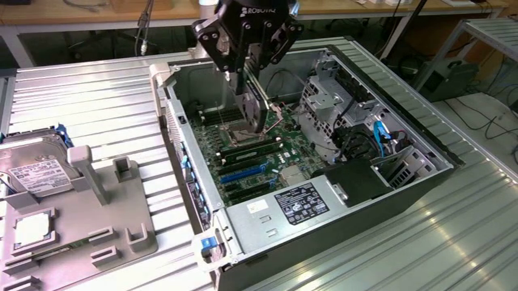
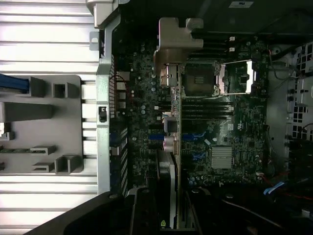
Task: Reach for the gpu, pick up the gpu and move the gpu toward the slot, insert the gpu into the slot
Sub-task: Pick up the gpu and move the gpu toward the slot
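Across the frame we have the ribbed metal table [image 1: 97, 91], and sitting on it, centre to right, the open computer case [image 1: 348, 236] with its side off. At the exterior view's left lies the grey fixture tray [image 1: 105, 230], with a hard drive [image 1: 33, 163] at its far left edge. Inside the case, low in the frame, there's the silver power supply [image 1: 304, 203] with its dark label, and above that the green motherboard [image 1: 283, 130]. Now the arm: the black gripper [image 1: 247, 85] comes down from the upper centre of the frame, and we can see its fingers closed partway onto the gpu [image 1: 255, 106], pinching the card by its top edge. The card hangs upright and nearly edge-on to us, a thin dark slab with its black cooler face turned toward the exterior view's left, its lower corner still well above the board. From the wrist camera we look straight along the card's edge: a silver end bracket [image 2: 171, 34] with a bent tab, then small metal port shells in a line behind it. The slot [image 1: 245, 174], long, narrow and blue, lies lower in the frame, near but apart from the card.
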